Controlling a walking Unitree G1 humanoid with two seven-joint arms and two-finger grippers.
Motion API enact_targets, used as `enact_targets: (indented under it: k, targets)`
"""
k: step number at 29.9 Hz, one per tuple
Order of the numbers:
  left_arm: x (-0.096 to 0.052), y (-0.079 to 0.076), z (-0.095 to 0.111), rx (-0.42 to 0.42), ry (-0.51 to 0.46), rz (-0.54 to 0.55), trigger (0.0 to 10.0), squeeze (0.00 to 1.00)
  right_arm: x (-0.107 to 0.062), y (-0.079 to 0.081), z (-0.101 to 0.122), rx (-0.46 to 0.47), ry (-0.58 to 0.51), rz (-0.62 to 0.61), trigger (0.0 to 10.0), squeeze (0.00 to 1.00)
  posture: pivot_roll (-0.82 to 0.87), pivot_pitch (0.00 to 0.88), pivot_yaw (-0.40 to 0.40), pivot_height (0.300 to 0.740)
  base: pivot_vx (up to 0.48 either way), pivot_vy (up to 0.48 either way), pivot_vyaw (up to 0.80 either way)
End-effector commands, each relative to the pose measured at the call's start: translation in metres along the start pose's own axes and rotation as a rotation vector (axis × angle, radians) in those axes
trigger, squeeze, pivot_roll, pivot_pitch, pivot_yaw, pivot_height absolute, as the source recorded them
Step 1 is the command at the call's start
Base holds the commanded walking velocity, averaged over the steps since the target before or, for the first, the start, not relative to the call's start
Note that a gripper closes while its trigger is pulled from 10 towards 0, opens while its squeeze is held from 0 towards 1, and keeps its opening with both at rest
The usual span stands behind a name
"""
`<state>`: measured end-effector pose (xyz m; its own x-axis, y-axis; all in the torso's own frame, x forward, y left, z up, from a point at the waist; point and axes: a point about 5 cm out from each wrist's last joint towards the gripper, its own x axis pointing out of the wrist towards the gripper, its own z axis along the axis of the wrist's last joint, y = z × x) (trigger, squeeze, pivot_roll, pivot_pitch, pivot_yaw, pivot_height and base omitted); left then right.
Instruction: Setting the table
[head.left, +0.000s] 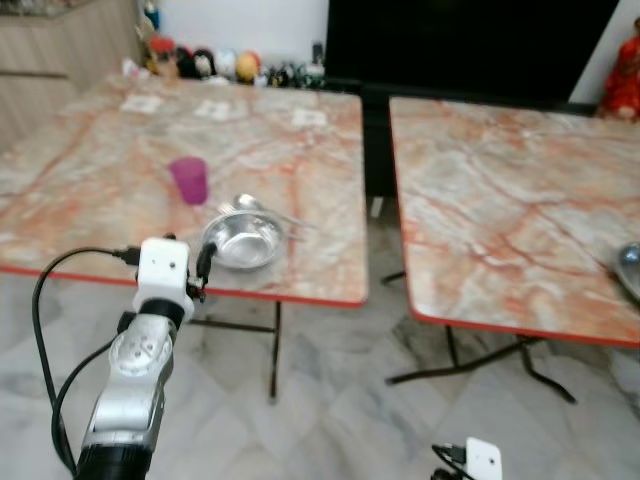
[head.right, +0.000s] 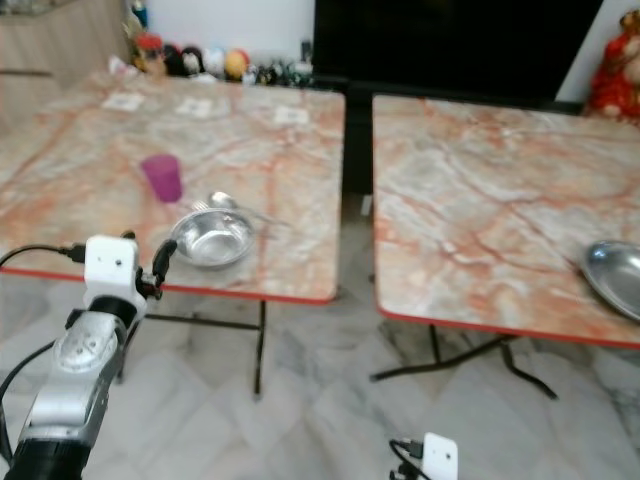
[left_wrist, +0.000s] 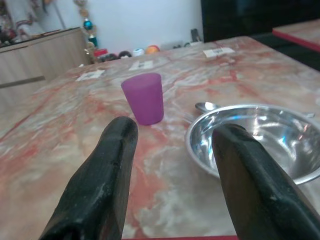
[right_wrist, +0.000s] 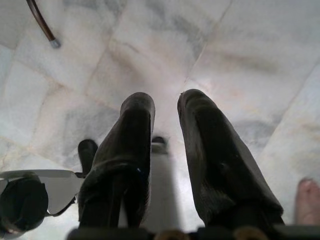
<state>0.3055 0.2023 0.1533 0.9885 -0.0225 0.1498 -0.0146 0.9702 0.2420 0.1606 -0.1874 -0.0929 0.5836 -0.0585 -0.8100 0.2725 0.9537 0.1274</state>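
A purple cup (head.left: 188, 180) stands on the left marble table (head.left: 90, 230). Just right of it, near the front edge, sits a steel bowl (head.left: 243, 240) with a spoon (head.left: 250, 205) lying behind it. My left gripper (left_wrist: 172, 132) is open and empty, held at the table's front edge with its fingertips (head.left: 206, 258) just short of the bowl (left_wrist: 260, 135) and cup (left_wrist: 144, 97). A second steel dish (head.right: 615, 275) lies near the right table's (head.right: 480, 200) front edge. My right gripper (right_wrist: 166, 102) hangs low over the floor, its fingers a narrow gap apart with nothing between them.
A gap (head.left: 378, 170) with folding legs (head.left: 275, 345) splits the two tables. Paper cards (head.left: 308, 117) lie on the left table's far side. Toys (head.left: 215, 63) and a black screen (head.left: 470, 40) line the back wall; a wooden cabinet (head.left: 50, 60) stands left.
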Motion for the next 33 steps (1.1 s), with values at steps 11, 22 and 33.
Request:
enact_targets:
  k: [11, 22, 33]
  targets:
    - [0.0, -0.009, 0.001, -0.001, -0.007, -0.025, 10.0, 0.0, -0.002, -0.009, -0.003, -0.005, 0.009, -0.023, 10.0, 0.0, 0.12, 0.0, -0.059, 0.74, 0.0, 0.393, 0.0]
    - [-0.004, -0.019, 0.002, -0.061, -0.022, -0.084, 10.0, 0.0, -0.002, -0.009, -0.003, -0.009, 0.009, -0.022, 10.0, 0.0, 0.13, 0.003, -0.064, 0.74, 0.0, 0.0, 0.0]
    - [-0.005, -0.03, 0.006, -0.078, -0.035, -0.159, 10.0, 0.0, -0.002, -0.009, -0.002, -0.011, 0.01, -0.021, 10.0, 0.0, 0.13, 0.009, -0.062, 0.74, 0.0, 0.0, 0.0]
